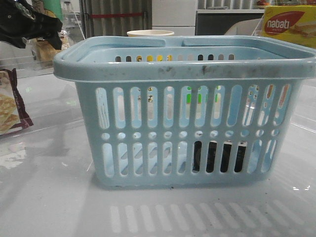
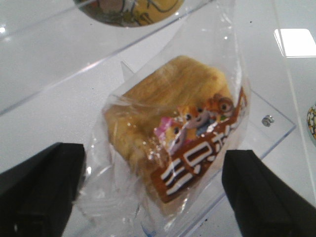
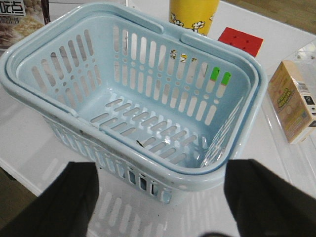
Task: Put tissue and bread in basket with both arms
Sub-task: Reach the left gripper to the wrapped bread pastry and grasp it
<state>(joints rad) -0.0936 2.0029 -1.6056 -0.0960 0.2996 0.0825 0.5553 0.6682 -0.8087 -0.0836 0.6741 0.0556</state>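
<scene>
The light-blue basket [image 1: 182,106] fills the middle of the front view and stands upright on the table; the right wrist view shows the basket [image 3: 59,123] from above. The tissue [image 1: 219,157] is a black pack seen through the lower slots of the near wall, on the right. The bread [image 2: 173,123], golden-brown in a clear wrapper with a brown label, lies on a clear sheet. My left gripper [image 2: 154,163] is open, one finger on each side of the bread. My right gripper [image 3: 163,168] is open and empty, over the basket's near rim. The left arm [image 1: 29,22] shows at the far left.
A maroon-edged snack packet [image 1: 12,106] lies at the left. A yellow nabati box [image 1: 289,24] stands at the back right, a paper cup [image 1: 150,33] behind the basket. Beyond the basket are a yellow cup [image 3: 193,15], a red block [image 3: 240,40] and a small carton [image 3: 294,101].
</scene>
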